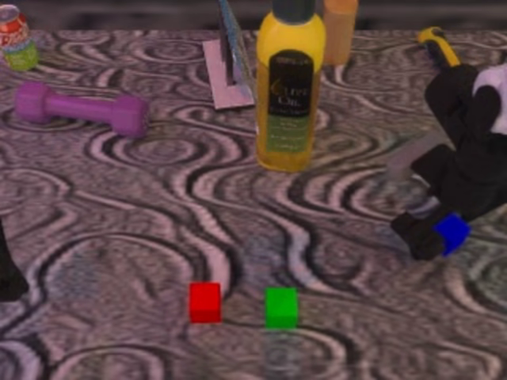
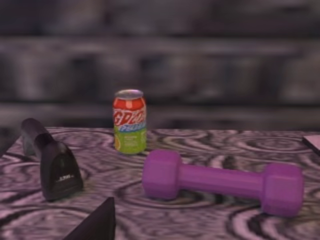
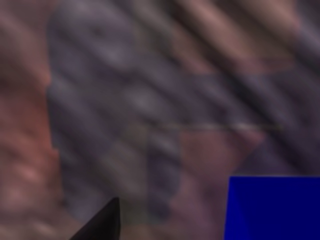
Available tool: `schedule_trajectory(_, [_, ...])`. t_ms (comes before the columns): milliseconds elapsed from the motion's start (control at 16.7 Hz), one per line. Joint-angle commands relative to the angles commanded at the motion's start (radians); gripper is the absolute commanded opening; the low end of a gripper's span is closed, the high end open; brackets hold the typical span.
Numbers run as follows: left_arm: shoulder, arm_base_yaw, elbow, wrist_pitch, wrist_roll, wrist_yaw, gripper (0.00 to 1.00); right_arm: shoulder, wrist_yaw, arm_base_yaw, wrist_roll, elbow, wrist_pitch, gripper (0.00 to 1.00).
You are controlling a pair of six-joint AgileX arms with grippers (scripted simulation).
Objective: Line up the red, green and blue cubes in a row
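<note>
Three cubes, one per colour. Left hand [image 1: 9, 277] parked at the 9 o'clock edge of the tabletop [image 1: 119, 229], finger state can't tell. One soda can [image 1: 17, 38] upright at 10 o'clock, one purple dumbbell [image 1: 79, 108] lying just beside it. One black scanner [image 2: 50, 162] shows only in the left wrist view, near the can. Red cube [image 1: 205, 302] and green cube [image 1: 281, 307] sit side by side at 6 o'clock, a small gap between, not touching. One yellow bottle [image 1: 289, 87] upright at 12, cap on, contents not readable; one orange bottle [image 1: 340, 30] behind it. Right hand [image 1: 440, 237] at 3 o'clock, close by the blue cube [image 1: 453, 233], not gripping it; whether the cube is off the tabletop can't be told.
</note>
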Motion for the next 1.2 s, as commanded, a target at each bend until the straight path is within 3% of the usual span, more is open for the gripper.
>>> schedule_trajectory(180, [0.0,0.0,0.0,0.0,0.0,0.0,1.0,0.0,0.0,0.0,0.0,0.0,0.0,1.0])
schedule_trajectory(960, [0.0,0.0,0.0,0.0,0.0,0.0,1.0,0.0,0.0,0.0,0.0,0.0,0.0,0.02])
schedule_trajectory(1200, [0.0,0.0,0.0,0.0,0.0,0.0,1.0,0.0,0.0,0.0,0.0,0.0,0.0,0.0])
